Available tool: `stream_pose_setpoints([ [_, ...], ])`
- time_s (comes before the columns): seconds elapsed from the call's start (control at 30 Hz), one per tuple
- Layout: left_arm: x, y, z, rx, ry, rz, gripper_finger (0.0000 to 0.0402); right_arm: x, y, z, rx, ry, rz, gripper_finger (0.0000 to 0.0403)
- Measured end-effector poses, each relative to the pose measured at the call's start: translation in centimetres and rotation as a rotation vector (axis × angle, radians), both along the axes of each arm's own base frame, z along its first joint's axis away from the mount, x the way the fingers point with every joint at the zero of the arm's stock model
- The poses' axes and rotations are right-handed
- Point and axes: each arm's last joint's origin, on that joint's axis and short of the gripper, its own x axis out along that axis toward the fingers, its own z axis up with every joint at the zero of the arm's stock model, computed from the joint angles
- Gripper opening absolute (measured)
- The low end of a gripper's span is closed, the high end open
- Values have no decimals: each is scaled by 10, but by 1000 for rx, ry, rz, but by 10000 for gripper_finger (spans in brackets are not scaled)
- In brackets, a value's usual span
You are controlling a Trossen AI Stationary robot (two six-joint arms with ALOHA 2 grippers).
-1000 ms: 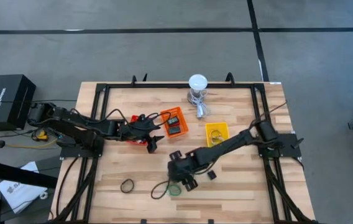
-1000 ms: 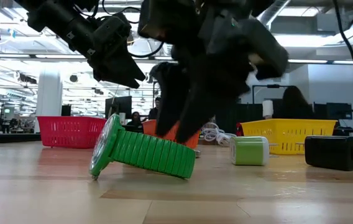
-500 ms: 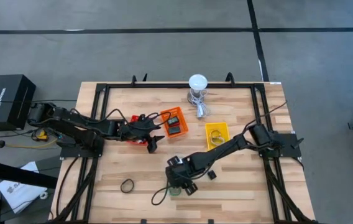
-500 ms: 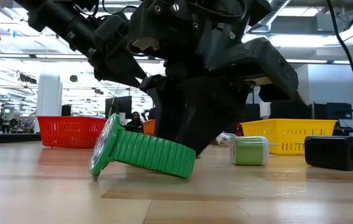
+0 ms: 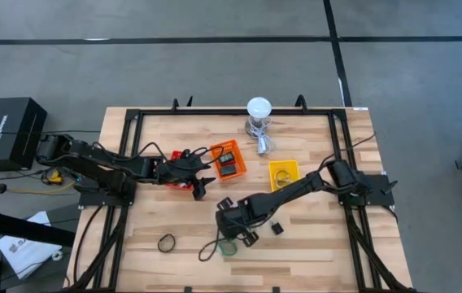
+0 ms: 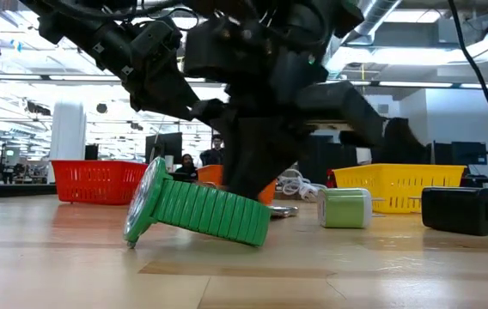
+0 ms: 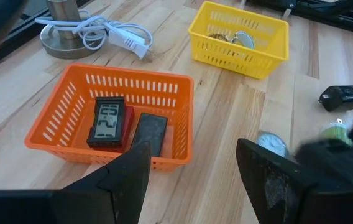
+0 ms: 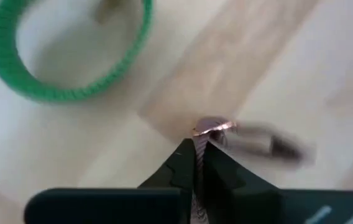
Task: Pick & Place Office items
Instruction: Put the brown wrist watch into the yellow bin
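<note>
Wooden table (image 5: 296, 236): bearing all items below.

Left gripper (image 5: 201, 185): hanging beside the orange basket (image 7: 58, 127), its jaws standing wide with nothing between them.

Right gripper (image 8: 199, 144): reaching low over the table's near middle, fingers pressed together and pinching a small copper-edged metal piece (image 8: 214, 127) at their tips.

Yellow basket (image 5: 284, 175): sitting well behind the right gripper.

Green band ring (image 8: 64, 53): lying on the wood just beyond the right gripper's tips, apart from them.

Black band ring (image 5: 167, 242): lying well off toward the left arm's side.

Black block (image 5: 277, 229): resting near the right gripper, on the right arm's side.

Grey floor (image 5: 174, 73), ceiling strip lights (image 6: 450, 53)
</note>
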Motion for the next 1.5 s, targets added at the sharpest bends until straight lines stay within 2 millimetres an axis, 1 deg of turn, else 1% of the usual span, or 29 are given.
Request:
stream_pose_setpoints([
  [0.03,0,0,0,0,0,0,232,-3,-2,5,-10,13,3,14],
  [0.1,0,0,0,0,0,0,232,-4,-8,20,-4,-13,-6,8],
  [0.17,0,0,0,0,0,0,232,-12,-14,38,-14,4,-18,4],
  [0.23,0,0,0,0,0,0,232,-18,-21,59,-54,-27,-47,7],
  [0.3,0,0,0,0,-5,0,232,-30,-29,83,-125,-45,-87,6],
  [0.37,1,0,1,-1,-8,0,232,-43,-38,111,-170,-93,-125,3],
  [0.43,1,0,1,-1,-14,0,232,-57,-46,137,-172,-121,-175,3],
  [0.53,1,0,1,-1,-16,0,232,-79,-60,168,-142,-158,-239,3],
  [0.63,1,0,2,-1,-20,0,232,-99,-72,191,-124,-214,-269,2],
  [0.7,1,0,2,-2,-22,0,232,-114,-81,196,-112,-227,-304,2],
  [0.77,1,0,2,-2,-22,0,232,-129,-89,196,-87,-233,-368,1],
  [0.87,1,0,2,-2,-23,0,232,-149,-100,184,-47,-251,-455,1],
  [0.9,1,0,2,-2,-23,0,232,-154,-102,177,-35,-263,-476,1],
  [1.07,1,0,2,-2,-24,0,232,-177,-114,135,-58,-217,-526,1],
  [1.23,2,0,2,-2,-27,1,232,-186,-127,103,-55,-170,-630,4],
  [1.4,2,0,2,-2,-30,1,232,-188,-136,81,-65,-94,-710,13],
  [1.5,2,0,2,-2,-30,1,232,-186,-142,72,-75,-42,-756,23],
])
